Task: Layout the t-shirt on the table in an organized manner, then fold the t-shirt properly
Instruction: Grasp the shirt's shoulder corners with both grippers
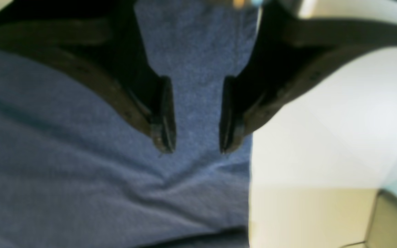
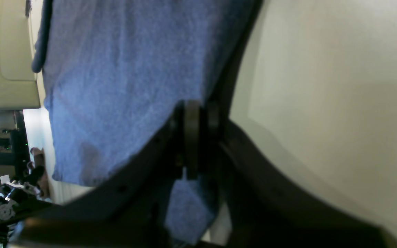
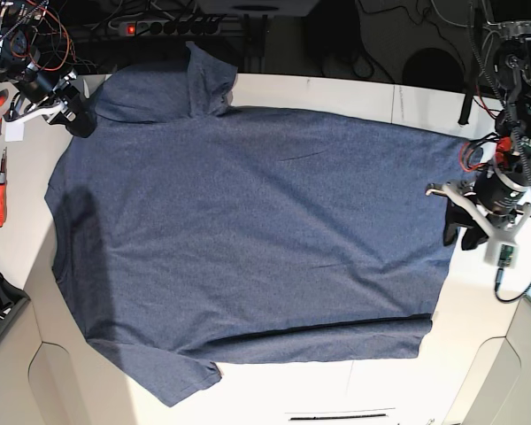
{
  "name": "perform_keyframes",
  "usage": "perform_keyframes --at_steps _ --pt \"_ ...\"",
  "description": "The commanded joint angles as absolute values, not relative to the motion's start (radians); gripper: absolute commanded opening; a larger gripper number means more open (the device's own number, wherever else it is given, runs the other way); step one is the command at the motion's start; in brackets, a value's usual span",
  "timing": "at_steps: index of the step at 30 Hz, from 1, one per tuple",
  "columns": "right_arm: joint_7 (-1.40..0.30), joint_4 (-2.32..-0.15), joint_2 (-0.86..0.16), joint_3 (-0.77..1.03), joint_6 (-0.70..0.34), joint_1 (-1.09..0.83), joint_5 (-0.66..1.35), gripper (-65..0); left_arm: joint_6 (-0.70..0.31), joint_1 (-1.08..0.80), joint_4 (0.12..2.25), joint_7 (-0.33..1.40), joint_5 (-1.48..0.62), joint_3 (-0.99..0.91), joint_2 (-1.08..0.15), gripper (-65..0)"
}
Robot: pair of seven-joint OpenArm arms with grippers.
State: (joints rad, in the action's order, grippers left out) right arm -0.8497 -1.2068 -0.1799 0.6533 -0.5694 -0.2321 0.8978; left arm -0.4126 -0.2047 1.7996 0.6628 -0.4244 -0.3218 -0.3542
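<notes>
Here I am with the t-shirt (image 3: pixel 248 239) spread wide and mostly flat across the table (image 3: pixel 354 97), plain blue side up, hem toward my left arm and collar end toward my right. One sleeve (image 3: pixel 208 75) runs off the far edge of the table, the other (image 3: pixel 173 376) points at the near edge, lying flat.

My right gripper (image 2: pixel 198 137) is at the collar-side corner, its jaws pressed together with a fold of the blue cloth pinched between them. From that wrist view the fabric hangs away from the fingers in a broad sheet, and a strip of it shows below the pinch. In the base view that gripper (image 3: pixel 75 115) sits right at the shirt's far corner, by the table's edge.

My left gripper (image 1: pixel 196 144) is over the hem edge, jaws spread apart, nothing between them but cloth seen below. The tips are well above the fabric; they don't touch it. The shirt's edge runs just beside the outer finger (image 1: pixel 229 120), white table beyond it. A few soft wrinkles (image 1: pixel 171 182) fan out under the tips
</notes>
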Motion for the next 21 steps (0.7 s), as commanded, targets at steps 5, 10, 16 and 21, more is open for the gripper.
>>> perform_keyframes --at_steps 5,10,16,21 --pt "-0.868 -1.211 -0.185 0.654 -0.558 -0.236 0.925 -65.0 -0.472 -0.253 1.817 0.652 -0.596 -0.451 -0.363 -42.7" --pt "-0.868 -1.211 -0.185 0.654 -0.558 -0.236 0.925 -65.0 -0.536 -0.28 1.817 0.691 -0.773 -0.622 -0.326 -42.7" --pt "-0.867 -1.211 -0.185 0.654 -0.558 -0.236 0.925 -65.0 -0.582 -0.286 1.817 0.831 -0.976 -0.806 -0.286 -42.7" --pt "-0.867 -1.211 -0.186 0.654 -0.558 -0.236 0.925 -65.0 -0.581 -0.33 1.816 0.835 -0.994 -0.9 -0.264 -42.7"
